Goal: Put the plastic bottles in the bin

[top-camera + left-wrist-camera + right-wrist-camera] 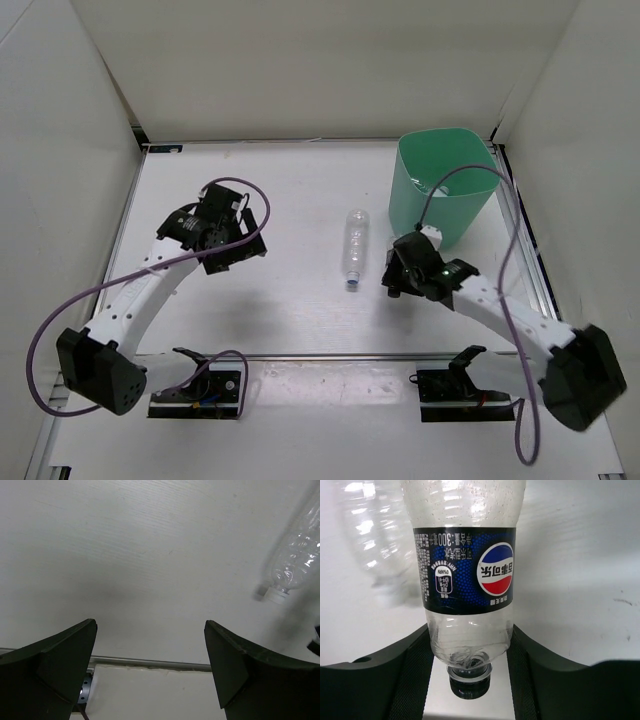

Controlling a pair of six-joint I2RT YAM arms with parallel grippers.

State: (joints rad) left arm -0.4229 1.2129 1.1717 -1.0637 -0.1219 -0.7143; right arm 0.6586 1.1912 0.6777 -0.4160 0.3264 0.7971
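Within right gripper [470,632], dark-labelled bottle [465,565] (black-capped)

The bin [445,195] stands at the far right of the surface [290,190]. A loose bottle [354,248] lies mid-surface, left of the bin, cap toward the near edge. Just right of it, before the bin, the right gripper [397,272] holds a second bottle [467,580]. The left gripper [232,252] hangs well to the left.

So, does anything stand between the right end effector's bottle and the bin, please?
Nothing visible does. The right end effector grips the dark-labelled bottle near the bin; the unlabelled bottle lies off to the left.
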